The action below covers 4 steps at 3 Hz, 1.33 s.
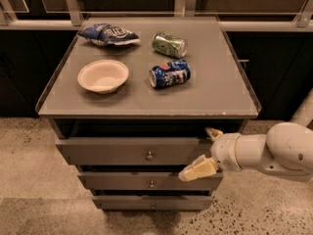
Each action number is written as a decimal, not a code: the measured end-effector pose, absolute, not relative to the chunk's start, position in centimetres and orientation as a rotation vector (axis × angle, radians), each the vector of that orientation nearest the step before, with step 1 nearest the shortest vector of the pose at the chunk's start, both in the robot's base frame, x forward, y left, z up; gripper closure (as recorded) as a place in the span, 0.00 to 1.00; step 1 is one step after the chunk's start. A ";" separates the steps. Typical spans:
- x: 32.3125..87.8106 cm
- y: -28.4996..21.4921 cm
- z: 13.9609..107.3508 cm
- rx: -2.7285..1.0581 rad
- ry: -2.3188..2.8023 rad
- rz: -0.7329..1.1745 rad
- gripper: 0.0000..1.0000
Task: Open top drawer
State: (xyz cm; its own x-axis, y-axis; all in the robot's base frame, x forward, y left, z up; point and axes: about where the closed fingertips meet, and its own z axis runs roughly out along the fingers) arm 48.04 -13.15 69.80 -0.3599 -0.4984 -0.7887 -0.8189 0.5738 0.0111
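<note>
Camera view, single frame, looking down on the bench [215, 87] from the front.

Top drawer [107, 152]: the widest front of the three, directly under the bench top, with a round knob [149, 155] at centre. It stands a little forward of the frame, with a dark slot above its upper edge. The interior is not visible (too dark to tell).

Claw [196, 153]: at the right end of the top drawer's front, well right of the knob. Its fingers are spread wide. The upper finger [213, 132] is at the front's top right corner. The lower finger [198, 169] points down and left across the seam between the top drawer and the middle drawer [127, 181]. It grips no loose object. Whether it touches the drawer front cannot be told, because the claw itself covers that corner. The arm [274, 153] enters from the right and is cut off by the frame edge.

Bottom drawer [146, 202]: its whole front shows, and its small round knob is visible at centre.

On the bench:
- White bowl [103, 76], front left, upright.
- Blue can [169, 73], on its side near centre.
- Green can [169, 44], on its side behind the blue can, not touching it.
- Blue chip bag [108, 34], back left, crumpled.

The labels are unreadable.

Rail posts [71, 6] at the back are cut off at the top edge. Speckled floor [34, 151] lies on both sides.
</note>
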 end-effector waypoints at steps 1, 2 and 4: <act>49.3 -12.7 68.5 -1.049 2.021 0.537 0.00; 52.1 -12.3 66.4 -1.042 2.033 0.535 0.00; 51.6 -12.3 65.8 -1.092 2.083 0.535 0.00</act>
